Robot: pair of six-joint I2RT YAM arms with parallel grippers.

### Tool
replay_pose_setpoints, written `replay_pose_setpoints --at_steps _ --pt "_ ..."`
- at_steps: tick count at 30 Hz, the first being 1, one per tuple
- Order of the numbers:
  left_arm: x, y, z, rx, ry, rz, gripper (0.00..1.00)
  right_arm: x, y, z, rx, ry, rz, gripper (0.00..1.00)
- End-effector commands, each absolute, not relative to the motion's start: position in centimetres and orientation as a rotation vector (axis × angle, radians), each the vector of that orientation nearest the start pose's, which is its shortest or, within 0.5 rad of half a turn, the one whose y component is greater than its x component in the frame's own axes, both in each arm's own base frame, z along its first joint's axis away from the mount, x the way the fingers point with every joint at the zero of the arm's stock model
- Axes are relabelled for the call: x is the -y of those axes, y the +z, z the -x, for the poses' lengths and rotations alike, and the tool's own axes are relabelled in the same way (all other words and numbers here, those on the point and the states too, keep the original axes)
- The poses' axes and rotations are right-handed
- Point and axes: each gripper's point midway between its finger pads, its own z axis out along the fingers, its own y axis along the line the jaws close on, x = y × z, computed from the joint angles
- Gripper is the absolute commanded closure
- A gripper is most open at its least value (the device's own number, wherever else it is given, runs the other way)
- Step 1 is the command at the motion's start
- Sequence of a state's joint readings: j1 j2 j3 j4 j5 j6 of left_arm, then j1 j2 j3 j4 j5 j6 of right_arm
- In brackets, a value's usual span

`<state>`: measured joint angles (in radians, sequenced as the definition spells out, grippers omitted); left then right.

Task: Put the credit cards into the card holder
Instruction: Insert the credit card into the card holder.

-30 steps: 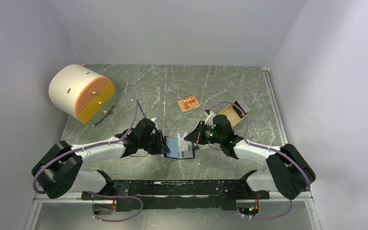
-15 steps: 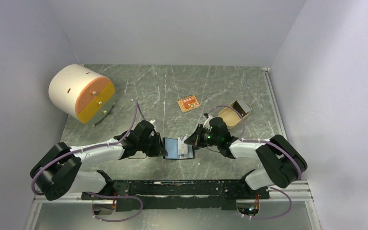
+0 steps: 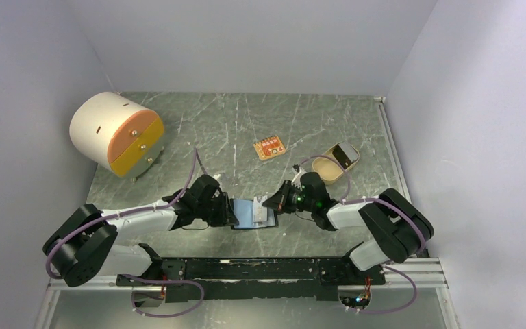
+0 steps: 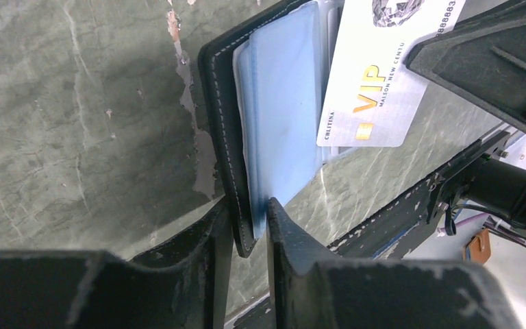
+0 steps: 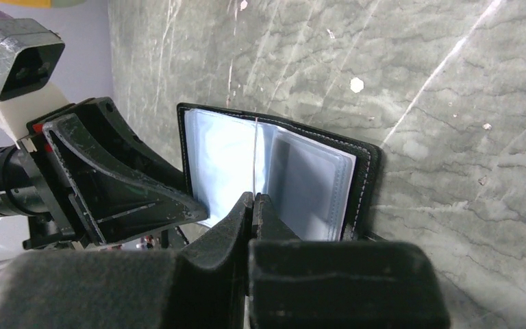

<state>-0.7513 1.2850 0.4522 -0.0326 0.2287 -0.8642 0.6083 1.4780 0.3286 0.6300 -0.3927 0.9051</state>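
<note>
The left gripper (image 4: pixel 246 218) clamped one edge of the black folding wallet with bluish plastic pockets (image 4: pixel 219 116), held open between the arms. The right gripper (image 5: pixel 253 204) pinched a silvery rectangular VIP card (image 4: pixel 377 82) over those pockets. If angled wrongly, its corner could snag a sleeve and buckle it.

Left arm (image 3: pixel 137 218) and right arm (image 3: pixel 348 214): white tubular links, bulky black joint housings. Thin purple cable (image 3: pixel 196 159) looped along each. Left gripper (image 4: pixel 246 229) and right gripper (image 5: pixel 253 205): matte black wedge-shaped fingers, edges scuffed pale. Green indicator light (image 3: pixel 308 199) on right wrist.
</note>
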Motion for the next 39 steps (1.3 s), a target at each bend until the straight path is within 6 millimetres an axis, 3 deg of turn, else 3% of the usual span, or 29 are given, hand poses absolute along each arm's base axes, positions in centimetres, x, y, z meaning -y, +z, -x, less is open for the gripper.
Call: replay_pose_setpoints --at_steps 1,14,25,34,39 --pt "24.8 2.8 -16.6 -2.644 -0.927 0.038 0.73 -27.4 4.7 -21.4 -2.297 1.316 -0.102 1.00" --pt "24.8 2.9 -16.6 -2.650 -0.919 0.015 0.70 -28.0 4.9 -21.6 -2.279 1.353 -0.079 1.00" --pt "25.3 3.3 -16.6 -2.642 -0.950 0.009 0.68 -28.2 4.1 -21.2 -2.302 1.354 -0.098 1.00" --pt "25.7 3.4 -17.2 -2.631 -0.953 0.007 0.67 -28.8 3.5 -20.2 -2.326 1.395 -0.101 0.92" --pt "25.7 3.2 -17.2 -2.636 -0.949 0.013 0.67 -28.3 3.0 -19.8 -2.358 1.352 -0.074 0.98"
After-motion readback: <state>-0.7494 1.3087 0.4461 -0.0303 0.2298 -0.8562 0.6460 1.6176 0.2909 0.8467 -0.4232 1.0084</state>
